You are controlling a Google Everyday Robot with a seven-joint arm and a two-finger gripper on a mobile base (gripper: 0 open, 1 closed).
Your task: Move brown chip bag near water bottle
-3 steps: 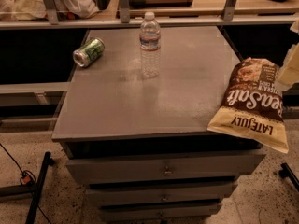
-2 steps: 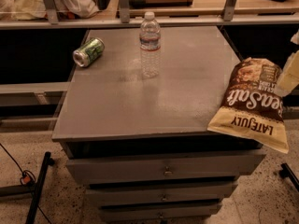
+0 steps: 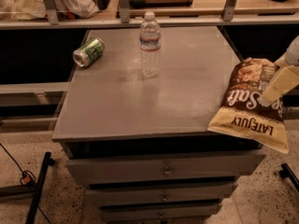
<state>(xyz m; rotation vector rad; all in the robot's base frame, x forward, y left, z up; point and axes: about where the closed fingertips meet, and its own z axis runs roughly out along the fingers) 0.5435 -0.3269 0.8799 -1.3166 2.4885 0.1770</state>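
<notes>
Three things on the grey bench top (image 3: 135,108): brown chip bag (image 3: 247,108), water bottle (image 3: 150,45), green can (image 3: 88,52).

Brown chip bag: at the right edge, close to the front right corner. It lies flat with its lower end hanging out past the front and right edges. Large, crinkly, dark brown, wider than the bottle. White "Salt" script across the middle. Cream-yellow band at the near end with dark "LATE JULY" lettering, read upside down from this view. Food picture on the far end, details too small to tell.

Water bottle: upright near the middle of the bench top. Clear ribbed plastic, white cap, thin label band. Well apart from the bag.

Green can: on its side near the back left corner, open end facing front-left.

Gripper (image 3: 272,93): pale cream, coming in from the right side of the view, over the bag's far right part, by the bench's right edge. It does not grip the bag yet, only overlaps it in view.

Drawers (image 3: 163,171) stacked below the bench top, front face.
</notes>
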